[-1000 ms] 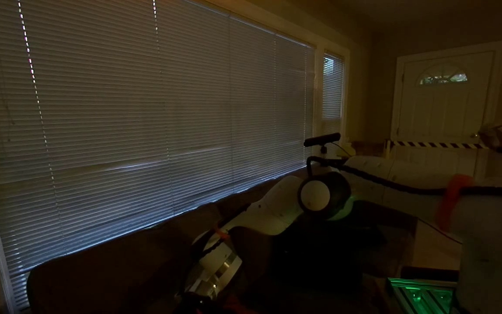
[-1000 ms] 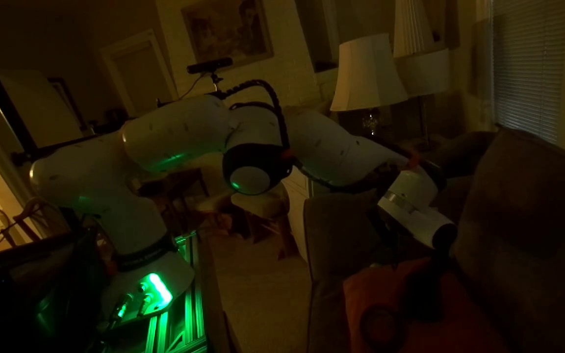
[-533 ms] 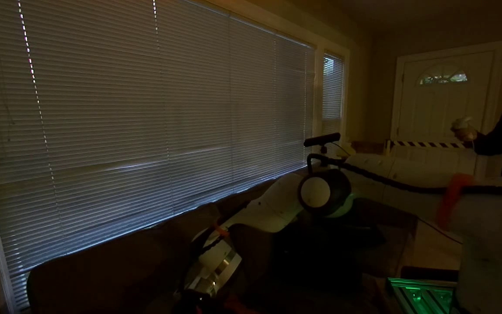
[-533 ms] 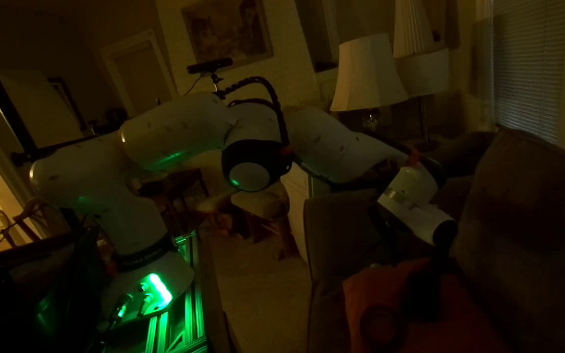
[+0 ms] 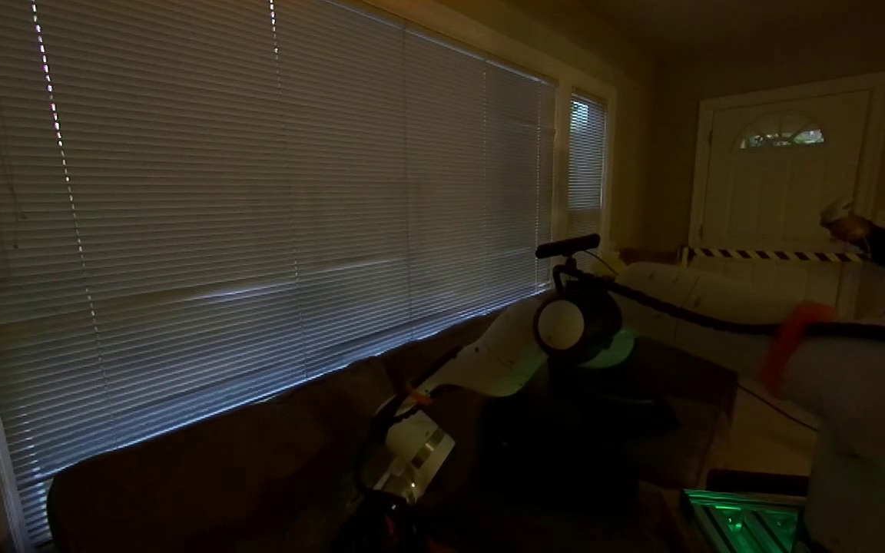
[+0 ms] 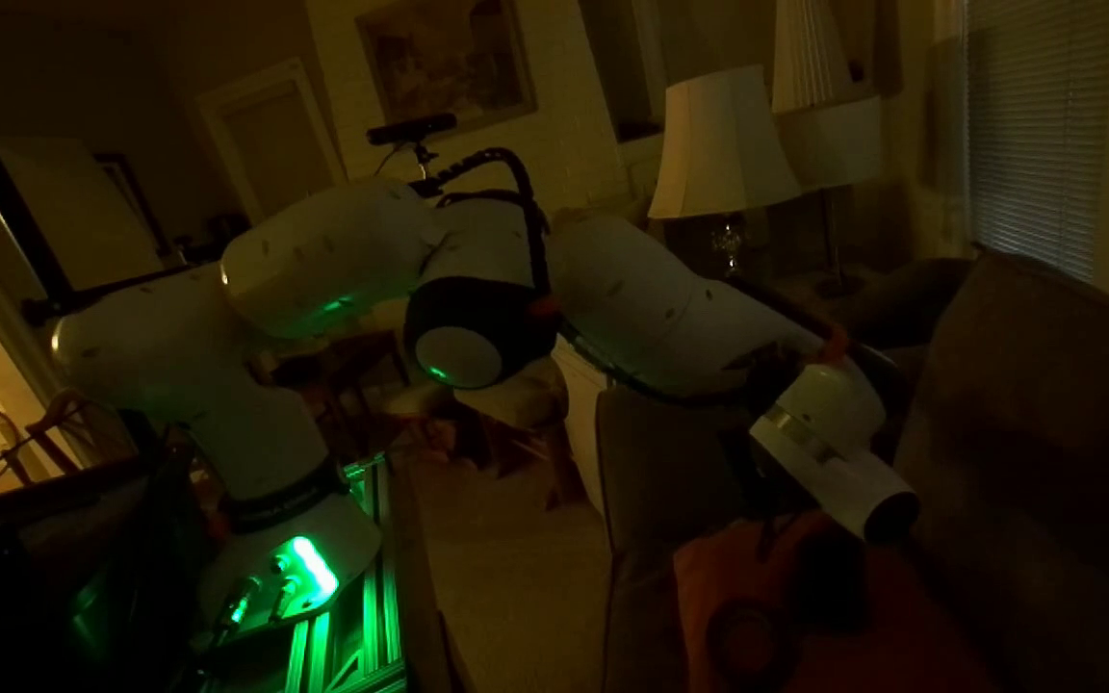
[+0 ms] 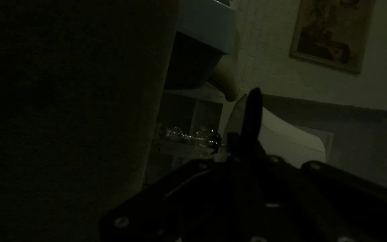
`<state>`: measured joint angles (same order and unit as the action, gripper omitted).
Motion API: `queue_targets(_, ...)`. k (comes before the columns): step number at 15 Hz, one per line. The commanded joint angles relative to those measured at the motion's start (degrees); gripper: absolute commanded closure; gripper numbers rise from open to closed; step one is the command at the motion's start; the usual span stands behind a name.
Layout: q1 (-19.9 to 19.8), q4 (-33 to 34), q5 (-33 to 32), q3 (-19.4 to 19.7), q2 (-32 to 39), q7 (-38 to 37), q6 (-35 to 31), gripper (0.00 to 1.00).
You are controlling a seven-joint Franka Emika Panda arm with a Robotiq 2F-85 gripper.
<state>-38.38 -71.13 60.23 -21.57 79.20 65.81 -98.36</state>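
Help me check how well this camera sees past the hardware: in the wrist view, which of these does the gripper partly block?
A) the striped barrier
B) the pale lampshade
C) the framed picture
B: the dark gripper cuts across the pale lampshade in the wrist view, leaving parts of the shade visible to either side.

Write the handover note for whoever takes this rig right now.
Pincer: looks shut in the wrist view, with nothing visible in it; a white lampshade shows beyond.
Things: in an exterior view, orange fabric lies on the brown sofa, near the robot wrist. A dark shape on it is too dim to identify.
Done: no pick-up visible.
Left: any handling of the fabric seems still open; whether anything is touched can't be told in this light.
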Motion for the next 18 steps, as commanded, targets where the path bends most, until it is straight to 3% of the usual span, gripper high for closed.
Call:
queue_targets(1, -3.9, -8.9, 0.8, -0.1, -3.1, 1.9, 1.9, 0.99)
queue_targets(2, -1.6, -9.9, 5.2, 4.0, -4.1, 3.6, 4.1, 0.99)
queue_targets(5, -1.4, -17.0, 10.6, 7.4, -6.8, 9.0, 4.0, 0.99)
queue_targets(8, -0.8, -26.3, 18.6, 10.8, -11.4, 19.8, 2.1, 0.99)
queue_targets(13, 1.5, -35.9, 32.0, 17.1, -16.3, 33.9, 5.8, 0.99)
queue_targets(15, 2.7, -37.9, 36.1, 20.1, -17.4, 35.2, 9.1, 0.99)
queue_targets(18, 6.3, -35.1, 37.4, 24.2, -15.3, 32.8, 12.9, 0.94)
